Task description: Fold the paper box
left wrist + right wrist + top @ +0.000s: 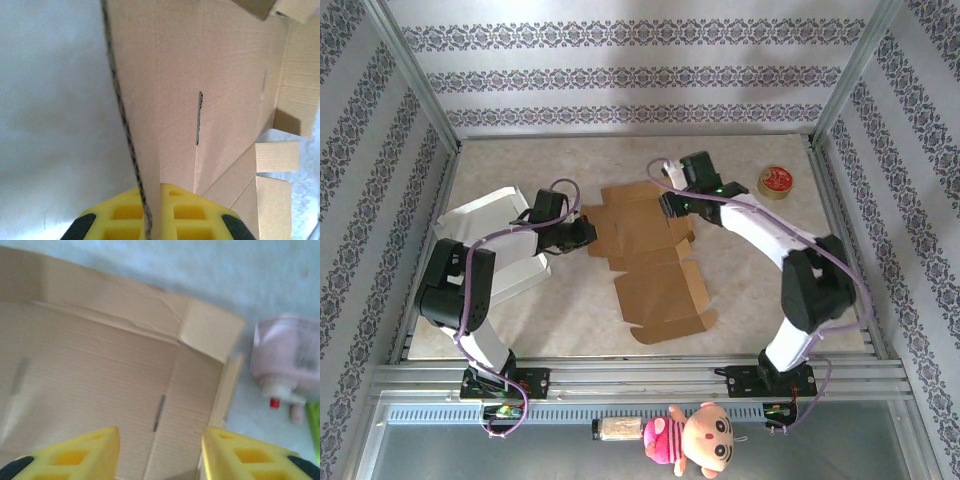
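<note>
While the box [645, 255] lies as a flat brown blank in the middle of the counter [560, 320], between the two arms, its left flap [150, 100] is raised on edge and pinched between the left fingers [117, 220], which are closed tight on it. The right fingers [75, 455] are held roughly half open above the far right part of the blank, and nothing is gripped between them. The step in hand is judged to be the raising of the left side wall along its scored crease. This is best done by swinging the pinched flap about the crease line rather than pulling it, so that the blank is not dragged across the smooth counter. The main panel should be pressed down by the right fingers close beside the fold. The pinch is best placed near the flap's edge, so that the board is not bent where no score is cut. The material is corrugated cardboard: stiff, light and matt, with fine ribbing on its face and a wavy fluted core shown at the cut edge. A narrow slot [199, 117] is cut in the panel, and small tabs [277, 155] stand out along one side; these are likely to catch if the fold is hurried.
</note>
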